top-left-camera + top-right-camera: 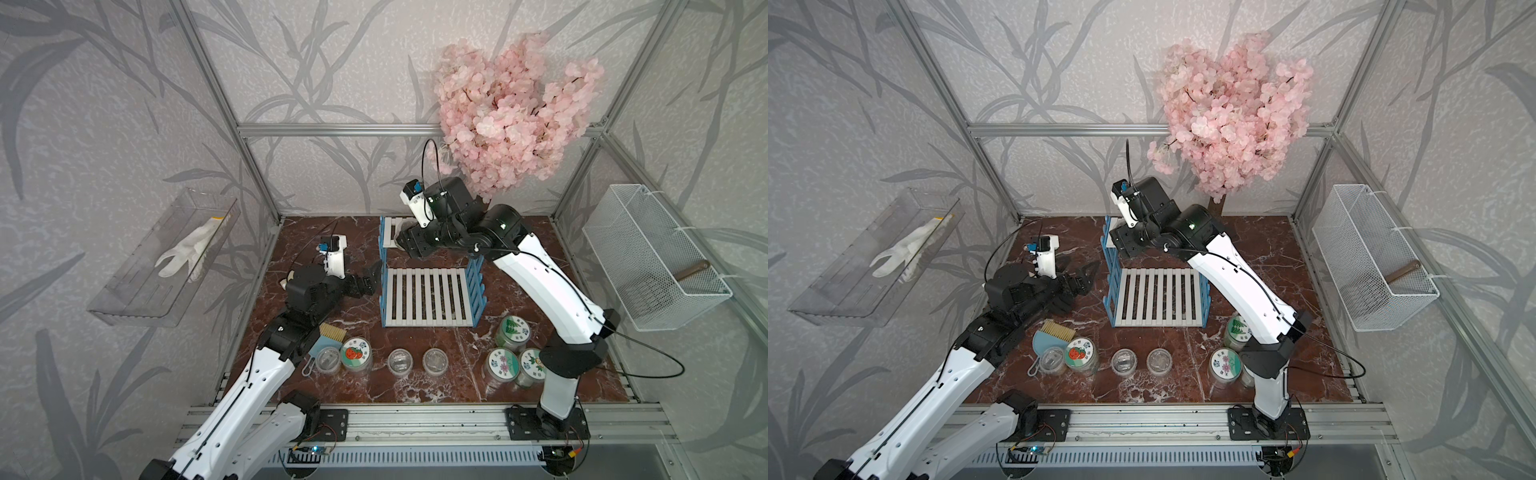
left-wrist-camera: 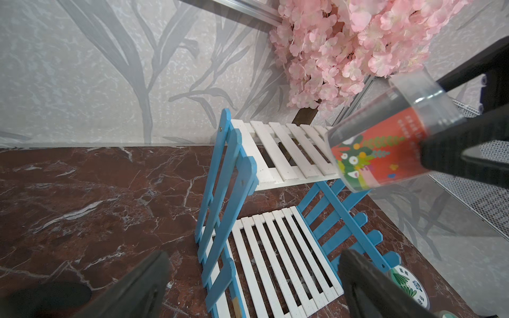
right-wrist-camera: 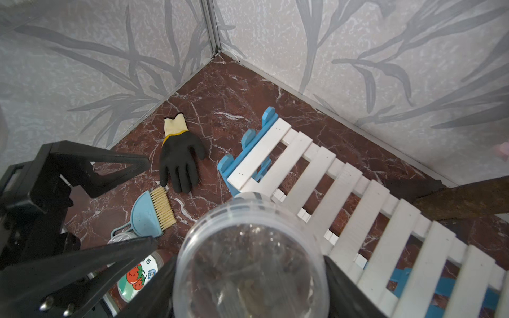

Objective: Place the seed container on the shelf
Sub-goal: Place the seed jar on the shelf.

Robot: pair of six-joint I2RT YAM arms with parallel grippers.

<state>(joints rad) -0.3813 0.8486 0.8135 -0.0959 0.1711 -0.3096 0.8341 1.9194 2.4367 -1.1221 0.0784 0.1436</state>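
Observation:
The seed container (image 2: 385, 143) is a clear jar with a red printed label. My right gripper (image 3: 250, 275) is shut on it, and the black fingers (image 2: 462, 148) press on its two sides. The jar hangs tilted just above the near end of the top white board of the shelf (image 2: 275, 148), a blue-sided two-tier rack (image 1: 424, 297) standing mid-table. In both top views the right gripper (image 1: 405, 241) covers the jar over the upper tier. My left gripper (image 1: 372, 280) is open and holds nothing, low beside the rack's left blue frame (image 2: 220, 198).
Several lidded jars line the front: a tomato-lid one (image 1: 356, 353), clear ones (image 1: 400, 360), and green-lid ones (image 1: 513, 330). A blue brush (image 1: 328, 338) and a black glove (image 3: 180, 159) lie left. Pink blossom tree (image 1: 515, 116), wire basket (image 1: 656, 257) and clear wall tray (image 1: 166, 257) ring the table.

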